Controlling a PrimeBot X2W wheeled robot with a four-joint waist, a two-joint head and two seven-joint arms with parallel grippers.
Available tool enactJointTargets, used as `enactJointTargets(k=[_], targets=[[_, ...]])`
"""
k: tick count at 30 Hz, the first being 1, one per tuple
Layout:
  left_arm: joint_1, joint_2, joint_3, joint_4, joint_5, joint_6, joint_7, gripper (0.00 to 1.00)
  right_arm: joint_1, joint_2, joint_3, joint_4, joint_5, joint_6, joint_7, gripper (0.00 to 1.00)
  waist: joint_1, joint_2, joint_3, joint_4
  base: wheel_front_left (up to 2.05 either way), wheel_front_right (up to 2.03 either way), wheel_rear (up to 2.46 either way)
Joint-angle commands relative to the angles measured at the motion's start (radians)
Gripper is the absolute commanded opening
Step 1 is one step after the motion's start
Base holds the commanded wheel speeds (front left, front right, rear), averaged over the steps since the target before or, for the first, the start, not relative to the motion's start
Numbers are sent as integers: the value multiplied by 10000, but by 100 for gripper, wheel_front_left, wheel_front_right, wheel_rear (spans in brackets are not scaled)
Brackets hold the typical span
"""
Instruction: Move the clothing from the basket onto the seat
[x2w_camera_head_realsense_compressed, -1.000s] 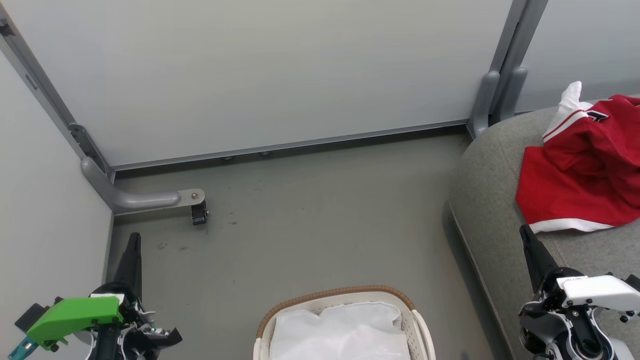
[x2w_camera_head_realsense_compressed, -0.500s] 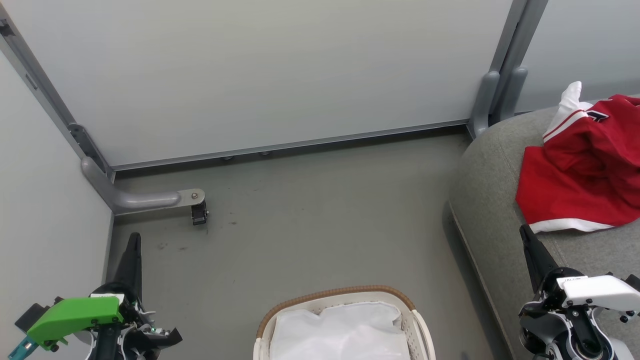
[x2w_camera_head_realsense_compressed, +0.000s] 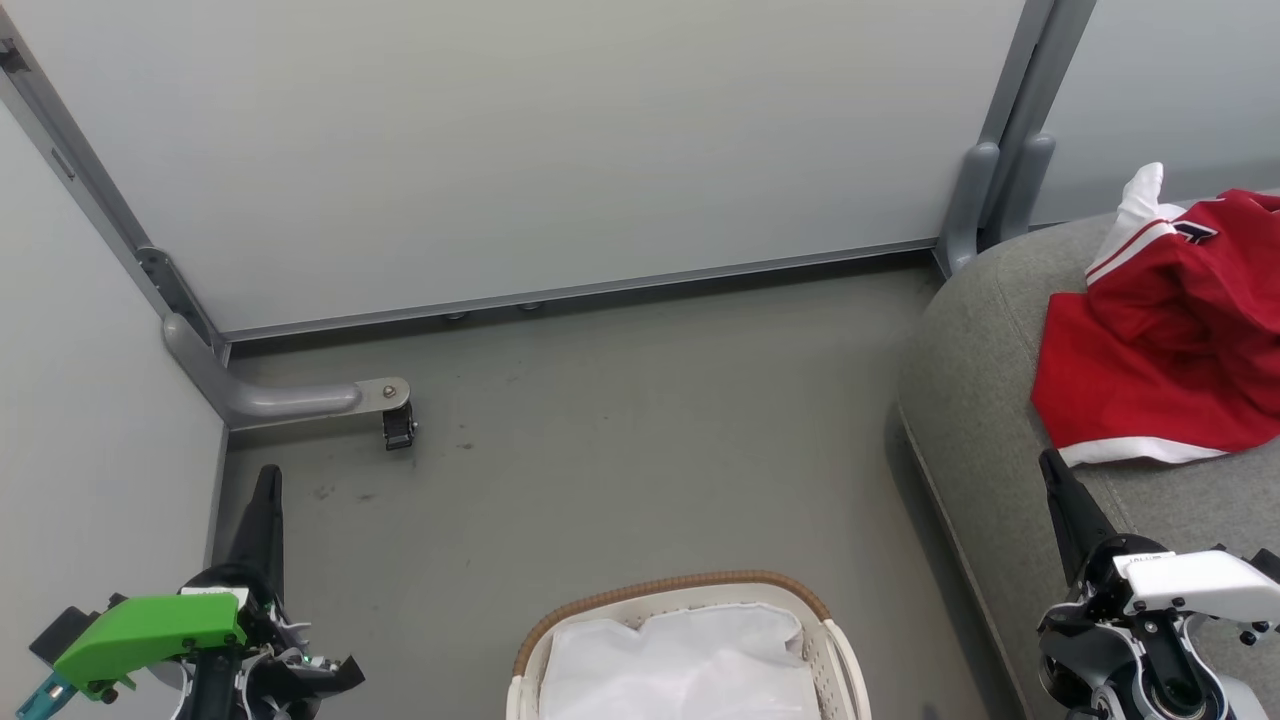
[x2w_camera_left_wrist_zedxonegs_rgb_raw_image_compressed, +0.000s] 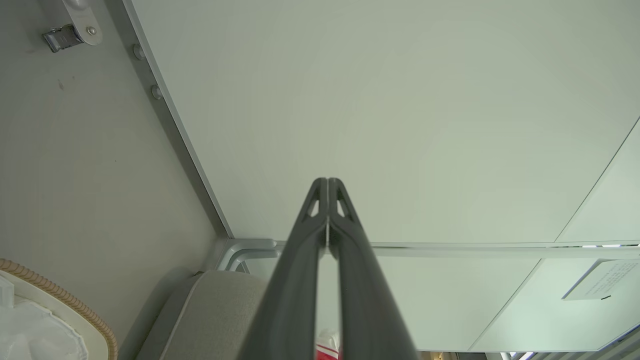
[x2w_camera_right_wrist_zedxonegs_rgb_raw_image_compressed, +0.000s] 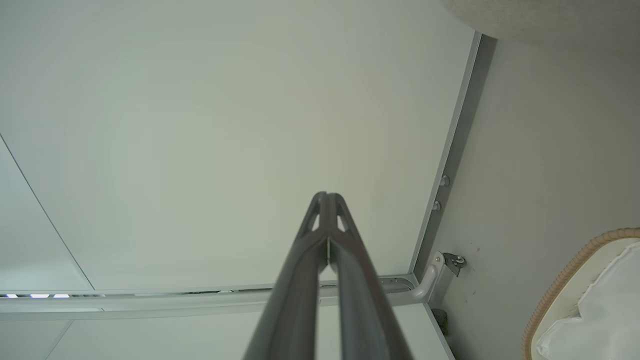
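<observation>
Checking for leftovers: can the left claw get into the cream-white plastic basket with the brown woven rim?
Probably yes: the shut left claw sits apart from the basket, only grey floor between, basket top open, white fabric inside.

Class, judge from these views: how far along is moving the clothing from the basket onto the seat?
Done: red clothing lies on the grey seat. In hand: nothing; the left hand and right hand are shut and empty. Left: perhaps nothing; the basket shows white material and no red, though its near part is cut off.
</observation>
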Motion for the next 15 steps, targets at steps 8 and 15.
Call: enactJointTargets(k=[8,15], targets=[[-98,41,22,-20,-33,-43,29,0,-82,-60,-14,-39,33,0,32,0,0,-1,0,0,0,0,0],[-98,41,22,-20,-33,-43,29,0,-82,-60,-16,-39,33,0,32,0,0,-1,0,0,0,0,0]])
